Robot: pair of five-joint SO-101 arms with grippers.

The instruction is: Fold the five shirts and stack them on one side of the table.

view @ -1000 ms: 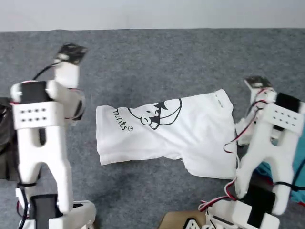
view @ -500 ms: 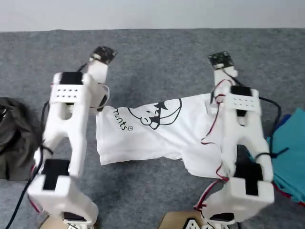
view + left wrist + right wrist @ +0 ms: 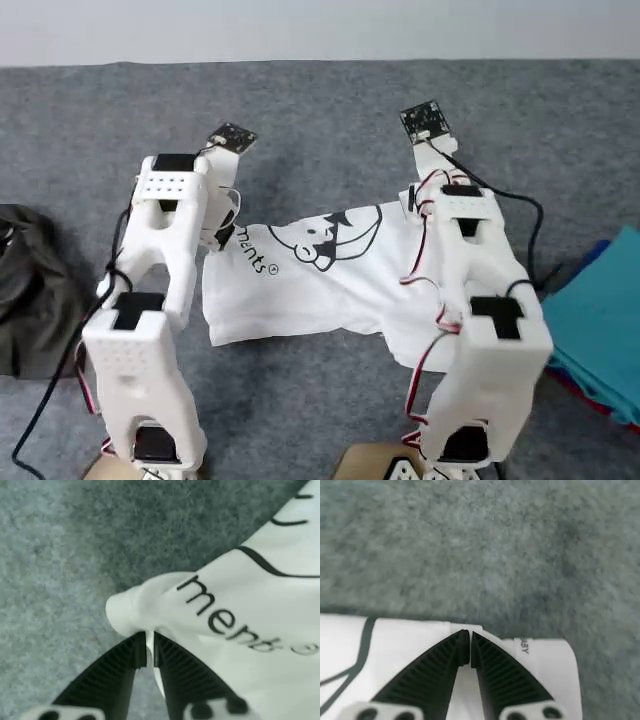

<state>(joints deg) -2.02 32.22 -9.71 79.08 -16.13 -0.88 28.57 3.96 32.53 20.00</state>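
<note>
Plainly, a fold was in hand. The left hand (image 3: 150,642) was pinching a bunched corner of the white shirt (image 3: 250,590), by the start of its printed word. The right hand (image 3: 469,637) was pressed together on the shirt's far edge, close to the neck label, with a small ridge of cloth raised at its tips. The shirt lay spread between the two hands, print up, not yet a neat packet. Next, I judged, both hands had to lift together and carry that edge back toward the arms' bases, level, without slipping. Outward of the right hand sat a teal pile (image 3: 600,320), likely the stack; outward of the left, a dark garment (image 3: 30,280). Beyond both hands ran the grey, felt-like counter (image 3: 320,120), then a pale wall (image 3: 320,30).
</note>
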